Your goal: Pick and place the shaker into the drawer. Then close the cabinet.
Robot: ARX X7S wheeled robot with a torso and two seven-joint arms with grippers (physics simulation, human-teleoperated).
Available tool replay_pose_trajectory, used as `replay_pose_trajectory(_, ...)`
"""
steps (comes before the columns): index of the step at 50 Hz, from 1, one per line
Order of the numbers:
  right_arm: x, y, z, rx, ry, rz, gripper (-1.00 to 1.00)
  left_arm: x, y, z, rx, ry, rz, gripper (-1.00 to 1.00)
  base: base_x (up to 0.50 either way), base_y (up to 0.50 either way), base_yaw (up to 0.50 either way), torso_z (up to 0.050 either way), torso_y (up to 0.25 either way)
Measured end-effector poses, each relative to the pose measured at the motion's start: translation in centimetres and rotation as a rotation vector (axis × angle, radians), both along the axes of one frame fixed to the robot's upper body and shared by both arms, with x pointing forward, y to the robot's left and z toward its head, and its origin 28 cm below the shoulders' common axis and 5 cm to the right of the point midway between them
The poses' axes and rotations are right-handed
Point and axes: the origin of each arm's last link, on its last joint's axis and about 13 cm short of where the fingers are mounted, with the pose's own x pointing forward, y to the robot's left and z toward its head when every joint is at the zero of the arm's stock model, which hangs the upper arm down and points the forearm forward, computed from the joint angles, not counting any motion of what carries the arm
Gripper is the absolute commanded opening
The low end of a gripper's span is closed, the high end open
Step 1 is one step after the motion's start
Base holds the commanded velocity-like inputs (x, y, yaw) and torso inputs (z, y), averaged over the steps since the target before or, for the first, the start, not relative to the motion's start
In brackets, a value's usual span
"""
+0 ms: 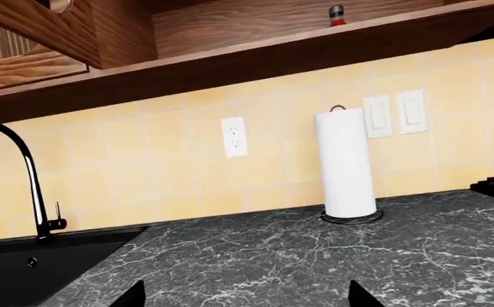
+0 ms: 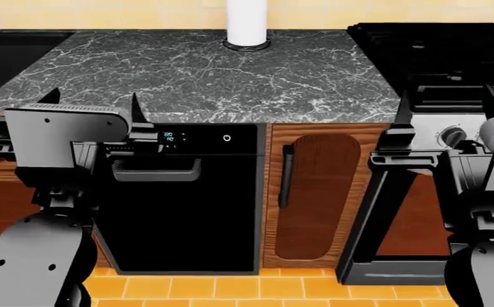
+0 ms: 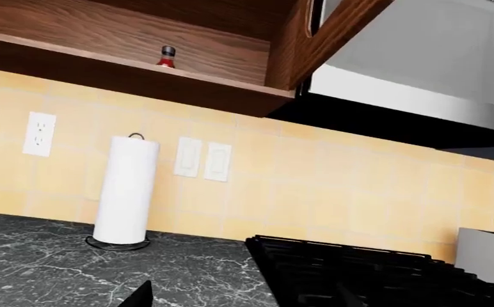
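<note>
We are holding both arms raised at the near edge of the dark marbled tabletop (image 2: 196, 77). Our left end effector (image 2: 91, 101) is standing with its two fingertips spread apart and gripping nothing, just in front of the black dishwasher (image 2: 187, 198). Our right end effector (image 2: 448, 105) is likewise standing wide open and empty, in front of the stove (image 2: 439, 57) at the right.

The shaker (image 3: 167, 56), small, red-bodied with a dark cap, is sitting upright on the open wooden shelf (image 3: 127, 64) high above the tabletop, well apart from both end effectors. We are also seeing it in the left wrist view (image 1: 338, 15).

A white paper towel roll (image 2: 247, 22) is standing on its wire holder at the far edge of the tabletop, against the yellow tiled wall (image 1: 144, 166). A black sink (image 1: 25, 268) with a curved faucet (image 1: 27, 179) is lying at the far left. Between dishwasher and stove, a narrow wooden door (image 2: 320, 192) with a black vertical handle is shut. We cannot find the drawer in any view.
</note>
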Motion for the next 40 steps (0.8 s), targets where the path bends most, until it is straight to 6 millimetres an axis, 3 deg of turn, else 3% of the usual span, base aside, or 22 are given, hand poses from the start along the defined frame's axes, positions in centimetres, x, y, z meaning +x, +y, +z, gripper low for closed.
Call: replay_pose_trajectory(40,-0.23,0.20,0.60,-0.001,-0.013,0.005,1.00,-0.21,0.32,0.50,-0.001,-0.016,0.011,1.00,0.38,-0.08,0.00,0.000,0.000)
